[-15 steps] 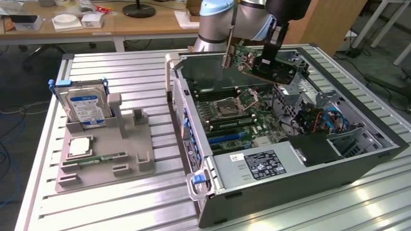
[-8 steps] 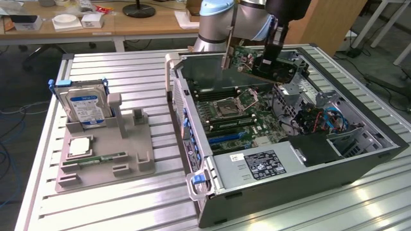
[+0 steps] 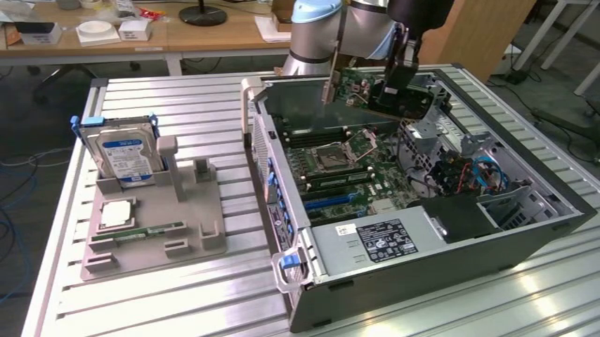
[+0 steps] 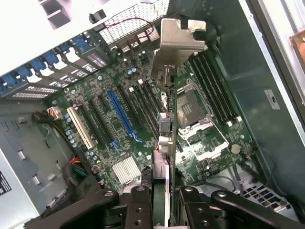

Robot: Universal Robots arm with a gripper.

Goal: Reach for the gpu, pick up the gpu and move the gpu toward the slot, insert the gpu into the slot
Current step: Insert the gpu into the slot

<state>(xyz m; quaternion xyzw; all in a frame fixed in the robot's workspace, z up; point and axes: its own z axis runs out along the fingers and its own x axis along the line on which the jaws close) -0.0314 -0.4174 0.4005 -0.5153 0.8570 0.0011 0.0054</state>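
My gripper (image 3: pixel 398 83) is shut on the gpu (image 3: pixel 380 95), a flat dark card with a silver end bracket (image 3: pixel 330 67), held in the air above the open computer case. In the wrist view the gpu (image 4: pixel 164 143) runs edge-on away from the fingers (image 4: pixel 140 200), its metal bracket (image 4: pixel 178 40) at the far end. The slot (image 4: pixel 120 113) is a long blue connector on the motherboard, below and to one side of the card. In the exterior view the slot (image 3: pixel 330 201) lies well below the card, toward the case's rear panel.
The case (image 3: pixel 525 232) has raised walls, a power supply (image 3: pixel 380 240), a silver processor socket (image 3: pixel 336 152) and cables (image 3: pixel 468 175). At the exterior view's left, a grey tray (image 3: pixel 187 225) holds a hard drive (image 3: pixel 122 151) and a memory stick (image 3: pixel 150 229).
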